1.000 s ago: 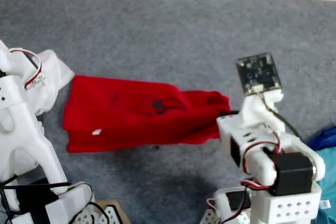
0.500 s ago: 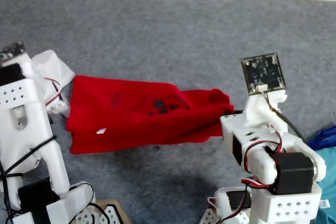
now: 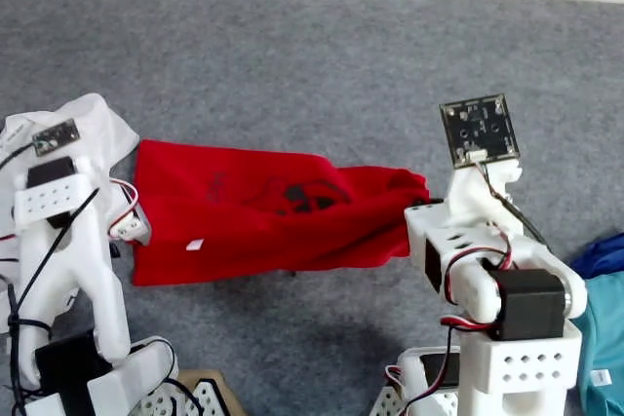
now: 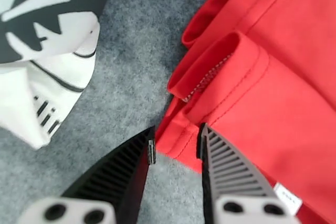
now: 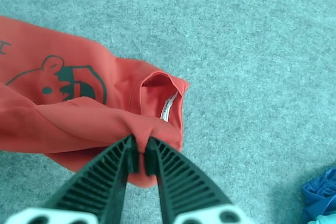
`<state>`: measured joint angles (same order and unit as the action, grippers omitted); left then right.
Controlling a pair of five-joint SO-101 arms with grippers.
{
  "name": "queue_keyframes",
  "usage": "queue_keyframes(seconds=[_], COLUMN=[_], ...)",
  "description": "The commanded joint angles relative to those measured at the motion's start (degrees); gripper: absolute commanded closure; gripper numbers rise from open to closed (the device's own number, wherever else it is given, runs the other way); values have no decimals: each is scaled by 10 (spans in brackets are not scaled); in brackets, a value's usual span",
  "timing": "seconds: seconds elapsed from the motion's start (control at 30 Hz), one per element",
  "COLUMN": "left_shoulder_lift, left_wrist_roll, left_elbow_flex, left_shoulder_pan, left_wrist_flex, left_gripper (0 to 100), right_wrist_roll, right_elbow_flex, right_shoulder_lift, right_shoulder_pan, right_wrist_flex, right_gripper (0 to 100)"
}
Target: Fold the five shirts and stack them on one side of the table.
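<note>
A red shirt (image 3: pixel 263 216) with a dark print lies stretched across the middle of the grey table (image 3: pixel 322 65). My right gripper (image 5: pixel 140 156) is shut on a bunched fold of the red shirt (image 5: pixel 79 114) at its right end, near the collar opening; from above this gripper (image 3: pixel 421 208) sits at the cloth's right tip. My left gripper (image 4: pixel 176 145) is open, low over the table, its fingertips (image 4: pixel 200 141) straddling the hem corner of the red shirt (image 4: pixel 262 87) at its left edge. From above the left gripper (image 3: pixel 132 228) sits beside that edge.
A white shirt (image 3: pixel 93 129) with black print (image 4: pixel 42 30) lies crumpled at the far left, just behind my left arm. Blue cloth (image 3: pixel 603 258) and teal cloth (image 3: pixel 603 338) are heaped at the right edge; blue cloth (image 5: pixel 317 198) is near my right gripper.
My left arm has swung in and lowered toward the red shirt's left edge, uncovering more of the white shirt. The right arm keeps its hold and has barely shifted.
</note>
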<state>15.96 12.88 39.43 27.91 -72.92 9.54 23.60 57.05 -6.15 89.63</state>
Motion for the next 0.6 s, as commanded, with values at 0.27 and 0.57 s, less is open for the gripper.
queue_keyframes(seconds=[0.27, 0.57], left_shoulder_lift=[15, 15], left_wrist_roll=[18, 61], left_elbow_flex=[54, 54], left_shoulder_pan=[-12, -79], left_wrist_flex=[168, 215], left_gripper=[850, 846], right_wrist_roll=[6, 3], right_elbow_flex=[-1, 18], right_shoulder_lift=[0, 4], right_shoulder_pan=[3, -32], right_wrist_flex=[-15, -29], right_gripper=[993, 993])
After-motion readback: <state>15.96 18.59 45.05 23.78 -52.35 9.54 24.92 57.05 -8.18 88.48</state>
